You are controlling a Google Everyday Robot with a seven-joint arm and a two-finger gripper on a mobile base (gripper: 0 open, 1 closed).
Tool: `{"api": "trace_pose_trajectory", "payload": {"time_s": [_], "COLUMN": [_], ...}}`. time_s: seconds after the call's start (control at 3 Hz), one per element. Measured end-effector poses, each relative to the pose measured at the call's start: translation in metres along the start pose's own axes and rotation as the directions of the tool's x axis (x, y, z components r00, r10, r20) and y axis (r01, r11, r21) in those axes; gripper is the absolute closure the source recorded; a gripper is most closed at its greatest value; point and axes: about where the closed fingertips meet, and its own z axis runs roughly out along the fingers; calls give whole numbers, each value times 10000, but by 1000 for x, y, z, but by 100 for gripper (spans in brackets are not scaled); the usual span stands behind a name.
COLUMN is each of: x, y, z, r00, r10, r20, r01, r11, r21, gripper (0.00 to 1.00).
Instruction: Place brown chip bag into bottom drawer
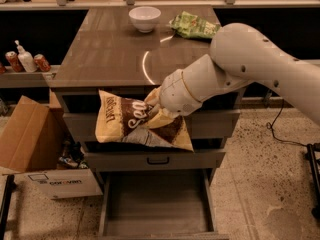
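The brown chip bag (135, 121), dark brown in the middle with pale yellow ends and white lettering, hangs in the air in front of the upper drawers. My gripper (155, 105) is shut on its upper right part, at the end of the white arm that comes in from the right. The bag is off the cabinet top and level with the drawer fronts. The bottom drawer (157, 206) is pulled out below it, a wide grey tray with nothing inside that I can see.
A white bowl (145, 18) and a smaller green bag (194, 25) sit at the back of the cabinet top (110, 54). A cardboard box (30, 139) stands on the floor at the left. Cans and a bottle (25, 61) stand on a left shelf.
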Motion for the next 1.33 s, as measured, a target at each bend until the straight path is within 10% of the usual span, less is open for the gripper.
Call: {"api": "trace_pose_trajectory", "payload": {"time_s": [1.33], "x": [107], "y": [86], "z": [71], "r00": [9934], "r10": [1147], "r20": [-43], "r01": [-1148], "r11": [9921], "r21": [-506], "gripper": [100]}}
